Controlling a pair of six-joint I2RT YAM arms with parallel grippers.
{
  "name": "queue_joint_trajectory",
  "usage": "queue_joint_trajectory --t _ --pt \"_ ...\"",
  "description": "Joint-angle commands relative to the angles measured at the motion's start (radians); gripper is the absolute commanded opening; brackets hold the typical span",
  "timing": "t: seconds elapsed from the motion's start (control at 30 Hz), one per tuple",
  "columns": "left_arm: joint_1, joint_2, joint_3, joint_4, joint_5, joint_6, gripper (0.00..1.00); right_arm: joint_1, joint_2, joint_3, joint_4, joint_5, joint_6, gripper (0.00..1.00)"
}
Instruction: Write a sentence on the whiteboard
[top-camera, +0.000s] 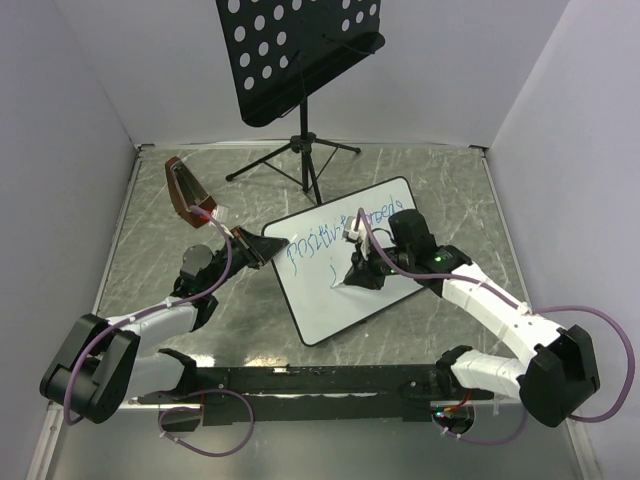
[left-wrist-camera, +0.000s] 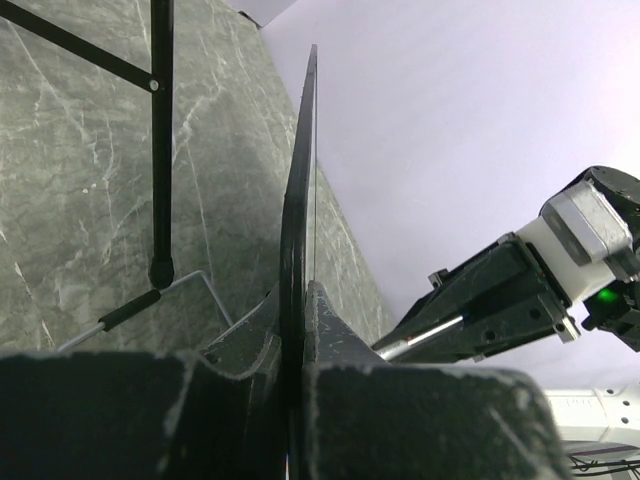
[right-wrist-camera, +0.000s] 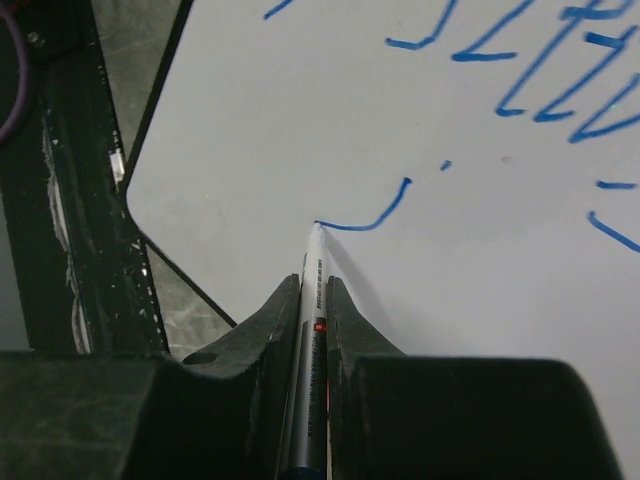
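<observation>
The whiteboard (top-camera: 345, 290) lies tilted in the middle of the table, white with a thin black rim. Blue handwritten words (top-camera: 345, 232) run along its far part, and a short curved stroke (right-wrist-camera: 365, 218) starts a second line. My left gripper (top-camera: 262, 246) is shut on the board's left edge; in the left wrist view the board edge (left-wrist-camera: 298, 200) stands between the fingers. My right gripper (top-camera: 352, 277) is shut on a silver marker (right-wrist-camera: 310, 330) whose tip touches the board at the end of the stroke.
A black perforated music stand (top-camera: 300, 50) on a tripod (top-camera: 305, 160) stands at the back. A brown object (top-camera: 185, 192) lies at the far left. A black rail (top-camera: 310, 380) runs along the near edge. White walls enclose the table.
</observation>
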Motion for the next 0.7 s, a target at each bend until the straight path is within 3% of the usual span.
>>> queue_joint_trajectory --t 0.0,0.23,0.67 --pt "-0.009 -0.020 0.036 0.098 0.018 0.039 0.01 0.037 0.035 0.081 0.004 -0.025 -0.001 0.00" --pt "-0.010 -0.030 0.033 0.084 0.016 0.047 0.01 -0.029 0.054 0.207 0.001 -0.054 0.027 0.00" --pt "-0.010 -0.009 0.042 0.113 0.027 0.037 0.01 -0.116 0.031 0.103 0.048 0.000 0.030 0.00"
